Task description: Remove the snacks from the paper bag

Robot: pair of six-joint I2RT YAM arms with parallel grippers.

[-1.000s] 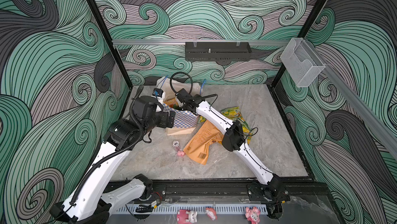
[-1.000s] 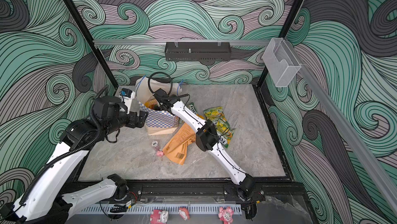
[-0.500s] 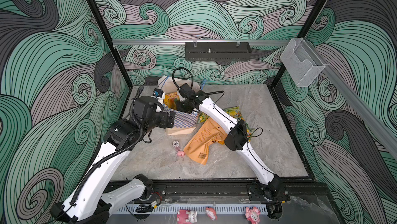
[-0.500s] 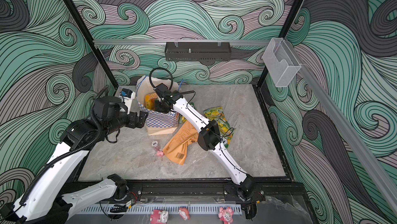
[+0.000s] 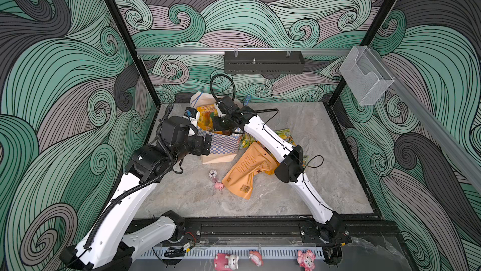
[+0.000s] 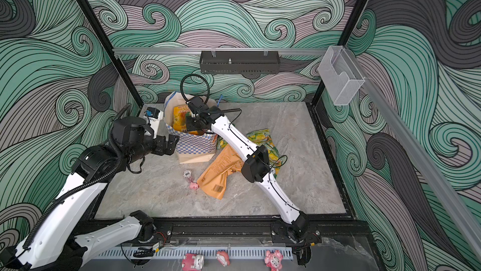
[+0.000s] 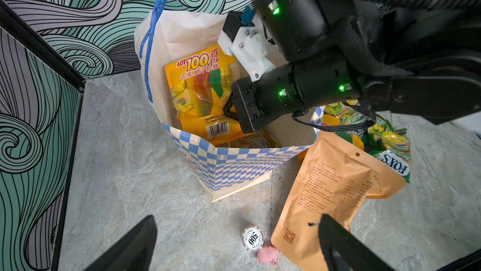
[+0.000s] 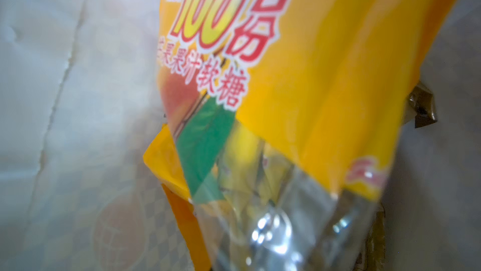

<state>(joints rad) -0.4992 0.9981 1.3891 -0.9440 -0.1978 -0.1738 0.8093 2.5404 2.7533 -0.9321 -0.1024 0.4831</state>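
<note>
Left wrist: FOX'S snack (image 7: 395, 164) lettering legible

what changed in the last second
The right claw, shut on the yellow LOT 100 bag, has lifted it higher in the paper bag, so more of it shows. The left claw stays open beside the bag; the tan pouch, green candy bags and pink pig have not moved.

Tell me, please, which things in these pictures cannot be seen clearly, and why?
Right gripper, fingertips: right wrist view, the LOT 100 bag covers them.
Paper bag, bottom: left wrist view, its checkered wall and that bag hide it.
FOX'S bags: both top views, the right arm crosses them.
Left gripper: left wrist view, the picture edge cuts its fingers.
</note>
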